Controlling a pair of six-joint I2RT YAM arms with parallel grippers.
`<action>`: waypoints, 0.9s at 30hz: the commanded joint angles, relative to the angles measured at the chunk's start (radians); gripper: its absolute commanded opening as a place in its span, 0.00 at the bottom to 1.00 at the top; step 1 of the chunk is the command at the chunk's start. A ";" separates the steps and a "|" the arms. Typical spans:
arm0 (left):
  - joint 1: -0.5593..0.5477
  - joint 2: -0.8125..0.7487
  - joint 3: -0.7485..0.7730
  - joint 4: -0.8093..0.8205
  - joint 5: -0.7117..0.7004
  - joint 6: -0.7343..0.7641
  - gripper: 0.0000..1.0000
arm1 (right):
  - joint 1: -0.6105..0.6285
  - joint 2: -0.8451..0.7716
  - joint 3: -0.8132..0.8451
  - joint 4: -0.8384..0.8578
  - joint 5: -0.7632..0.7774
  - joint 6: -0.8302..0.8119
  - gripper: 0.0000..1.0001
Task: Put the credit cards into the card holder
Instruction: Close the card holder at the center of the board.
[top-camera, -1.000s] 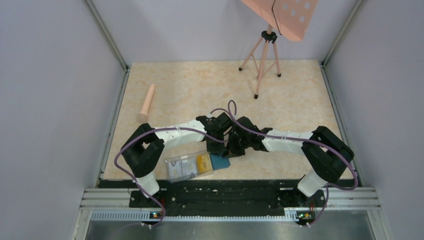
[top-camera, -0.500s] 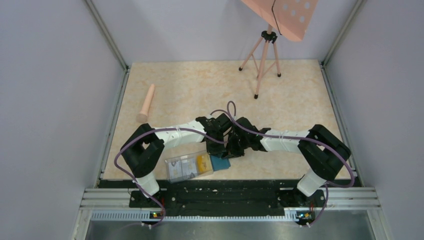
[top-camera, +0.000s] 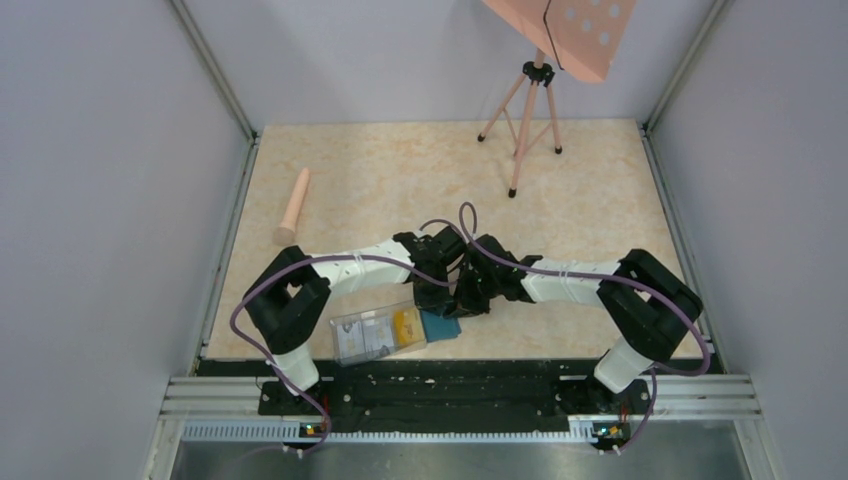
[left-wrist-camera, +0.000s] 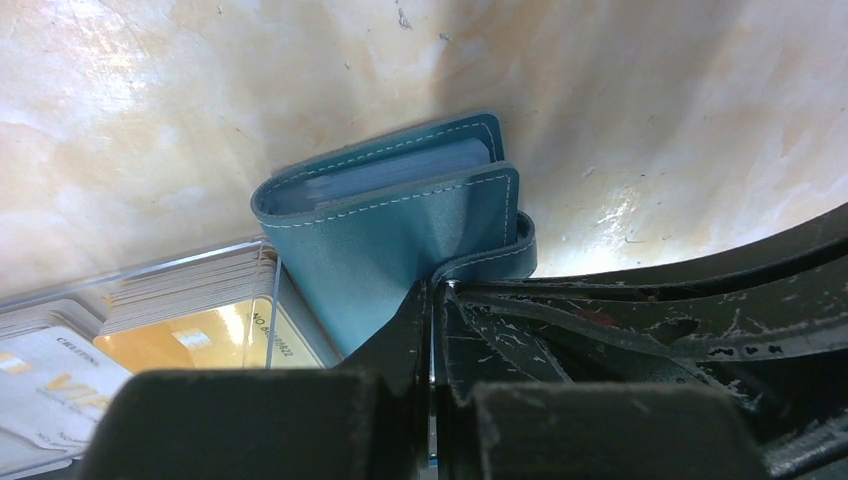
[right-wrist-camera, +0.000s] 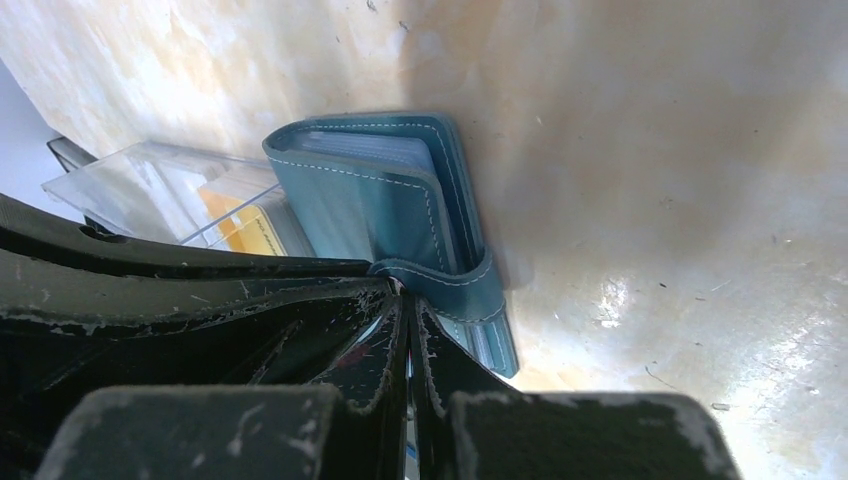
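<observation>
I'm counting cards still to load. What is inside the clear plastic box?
In the clear box: a stack of yellow-orange cards and pale cards beside it. The cards lie tightly stacked, so the full count cannot be seen.

A pale pink tripod (top-camera: 527, 110) stands on the far part of a beige, marbled worktop (top-camera: 400, 170) and carries a pink perforated board (top-camera: 575, 30) at its top. Plain lilac-grey walls (top-camera: 380, 60) close in behind the tripod and on both sides of it, joined by grey metal corner posts (top-camera: 215, 75). Well left of the tripod lies a pink peg (top-camera: 294, 205). Opposite the tripod, a black strip (top-camera: 440, 390) edges the worktop's near side. The light is even
</observation>
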 joint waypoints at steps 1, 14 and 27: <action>-0.158 0.088 -0.033 -0.091 -0.065 0.004 0.00 | 0.052 -0.043 0.026 0.012 0.139 -0.051 0.00; -0.147 0.027 0.099 -0.185 -0.110 0.015 0.00 | -0.019 -0.213 0.031 0.072 0.077 -0.082 0.00; -0.148 0.017 0.023 -0.160 -0.065 -0.010 0.00 | -0.020 -0.195 0.028 0.154 0.032 -0.081 0.00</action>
